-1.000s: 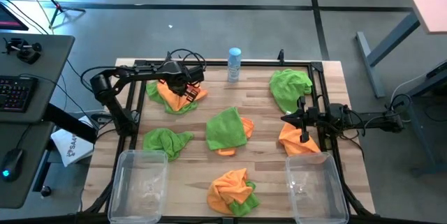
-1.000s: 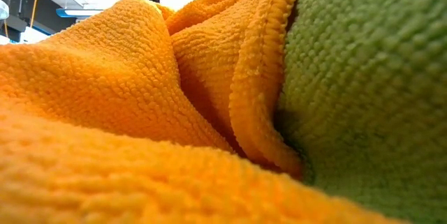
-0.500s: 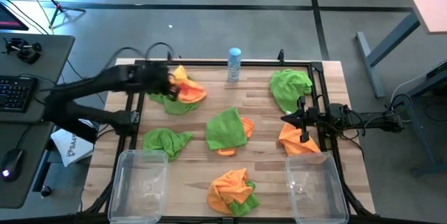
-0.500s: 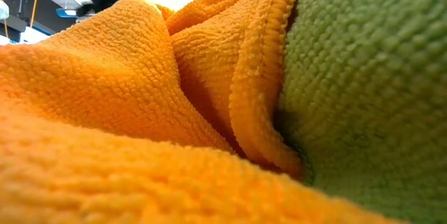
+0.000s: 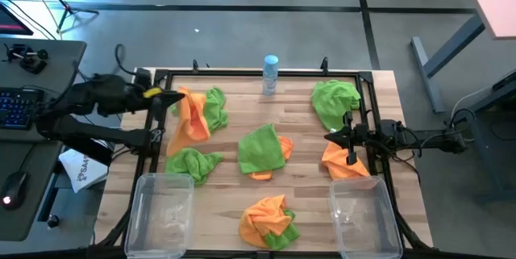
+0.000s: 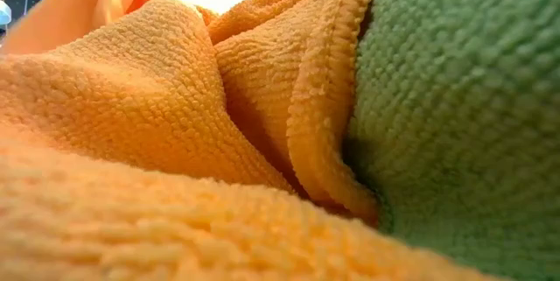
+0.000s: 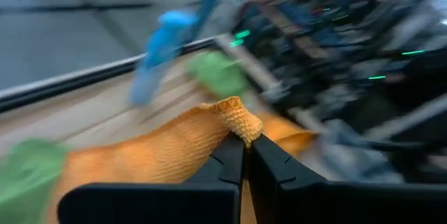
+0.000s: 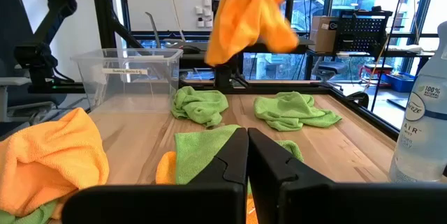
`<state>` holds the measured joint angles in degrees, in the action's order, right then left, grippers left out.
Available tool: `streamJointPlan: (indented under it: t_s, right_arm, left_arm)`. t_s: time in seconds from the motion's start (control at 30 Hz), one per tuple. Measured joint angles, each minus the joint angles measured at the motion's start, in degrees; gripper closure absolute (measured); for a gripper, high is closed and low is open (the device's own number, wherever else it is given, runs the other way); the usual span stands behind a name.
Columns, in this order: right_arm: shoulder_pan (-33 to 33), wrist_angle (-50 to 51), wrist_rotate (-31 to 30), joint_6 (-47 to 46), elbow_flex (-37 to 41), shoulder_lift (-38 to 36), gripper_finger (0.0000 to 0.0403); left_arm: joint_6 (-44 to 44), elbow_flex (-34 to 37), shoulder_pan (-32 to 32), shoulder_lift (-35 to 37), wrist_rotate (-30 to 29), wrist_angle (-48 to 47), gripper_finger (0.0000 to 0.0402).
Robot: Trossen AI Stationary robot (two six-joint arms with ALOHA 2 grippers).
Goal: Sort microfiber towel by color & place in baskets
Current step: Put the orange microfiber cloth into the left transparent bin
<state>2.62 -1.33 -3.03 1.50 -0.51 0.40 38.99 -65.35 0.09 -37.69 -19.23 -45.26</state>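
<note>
My left gripper is at the table's far left edge, raised, and shut on an orange towel, which also shows in the right wrist view. A green towel lies on the table beside it. My right gripper is shut and empty at the right, next to another orange towel. More towels lie about: green at the far right, green over orange in the middle, green at the left, and orange with green near the front. Two clear baskets stand at the near corners. My left gripper pinches a bunched hem edge of the orange towel between its two fingertips. The fingers reach in from the table's left side, about level. The towel hangs slack below them, lifted clear of the table.
A white-and-blue bottle stands at the far edge, middle. A black metal frame runs around the tabletop. The low view is blocked by an orange and a green towel right at the lens.
My left gripper has gone up and toward the table's left edge, shut on the orange towel. The towel has come off the green one and now hangs clear. The green towel has stayed on the table.
</note>
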Motion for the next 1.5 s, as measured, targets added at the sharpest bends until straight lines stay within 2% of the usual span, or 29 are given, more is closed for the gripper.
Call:
streamJointPlan:
  t_s: [0.13, 0.4, 0.57, 0.7, 0.83, 0.97, 1.23, 1.5]
  right_arm:
    - [0.0, 0.0, 0.0, 0.0, 0.0, 0.0, 0.0402]
    - [0.0, 0.0, 0.0, 0.0, 0.0, 0.0, 0.0402]
    - [0.0, 0.0, 0.0, 0.0, 0.0, 0.0, 0.0402]
    - [0.0, 0.0, 0.0, 0.0, 0.0, 0.0, 0.0402]
    - [0.0, 0.0, 0.0, 0.0, 0.0, 0.0, 0.0402]
    - [0.0, 0.0, 0.0, 0.0, 0.0, 0.0, 0.0402]
    - [0.0, 0.0, 0.0, 0.0, 0.0, 0.0, 0.0402]
    - [0.0, 0.0, 0.0, 0.0, 0.0, 0.0, 0.0402]
  left_arm:
    - [-1.6, -0.1, -3.0, 1.8, 5.1, 3.6, 0.0401]
    - [-1.7, -0.1, -8.9, 2.1, 13.0, 1.8, 0.0401]
    - [-2.2, -0.1, -13.6, 1.4, 13.3, 1.4, 0.0401]
    - [-3.6, -3.5, -17.4, -1.7, 12.0, -1.1, 0.0401]
    - [-5.2, -9.7, -22.2, -7.6, 10.8, -4.7, 0.0401]
    - [-4.7, -18.6, -27.5, -14.9, 6.5, -15.1, 0.0401]
    - [3.5, -36.7, -39.3, -28.9, 1.8, -34.2, 0.0401]
    - [15.3, -51.4, -52.7, -39.3, 3.8, -40.5, 0.0401]
